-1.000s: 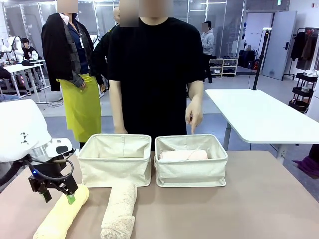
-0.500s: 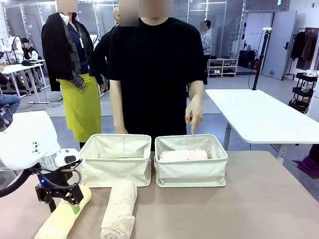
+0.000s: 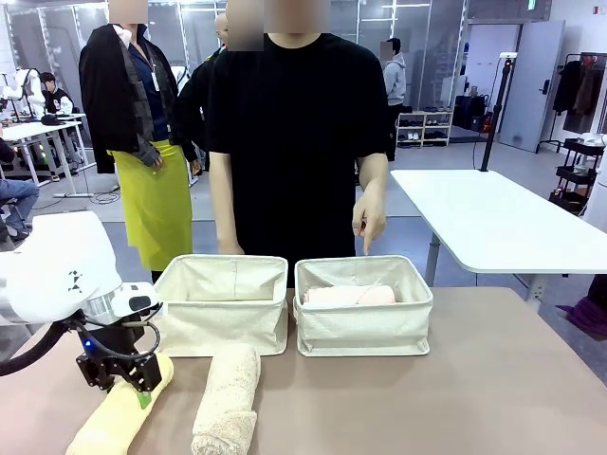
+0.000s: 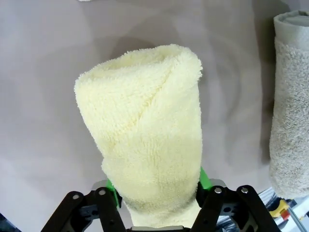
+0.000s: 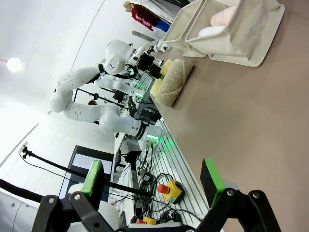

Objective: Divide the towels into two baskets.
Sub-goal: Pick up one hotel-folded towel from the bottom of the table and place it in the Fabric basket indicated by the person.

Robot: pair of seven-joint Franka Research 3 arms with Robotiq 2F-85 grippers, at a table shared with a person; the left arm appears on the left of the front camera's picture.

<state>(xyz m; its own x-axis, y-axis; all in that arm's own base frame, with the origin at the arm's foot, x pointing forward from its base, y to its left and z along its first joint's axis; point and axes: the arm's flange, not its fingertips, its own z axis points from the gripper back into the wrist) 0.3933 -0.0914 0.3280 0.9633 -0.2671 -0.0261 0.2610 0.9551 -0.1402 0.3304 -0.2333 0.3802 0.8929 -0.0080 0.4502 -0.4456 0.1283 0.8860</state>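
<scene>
- The small dark mark on the white left arm is too tiny to read.
- The left gripper is squeezed shut on the yellow towel, with a green pad on each side of the roll, near its far end.
- The yellow towel lies on the table, at the front left.
- The beige towel lies just beside it, in front of the left basket.
- The pink towel lies inside the right basket.
- The two baskets stand side by side in the middle of the table.
- The right gripper is wide open, with nothing between its green pads.
- A person in a black shirt stands behind the baskets. Their hand points a finger down at the back rim of the right basket.
- The table is smooth and light brown.
- A white table stands behind it on the right.
- The room is big and bright, with a grey floor and glass walls at the back.
- A red push button sits on a yellow box by some cables.
</scene>
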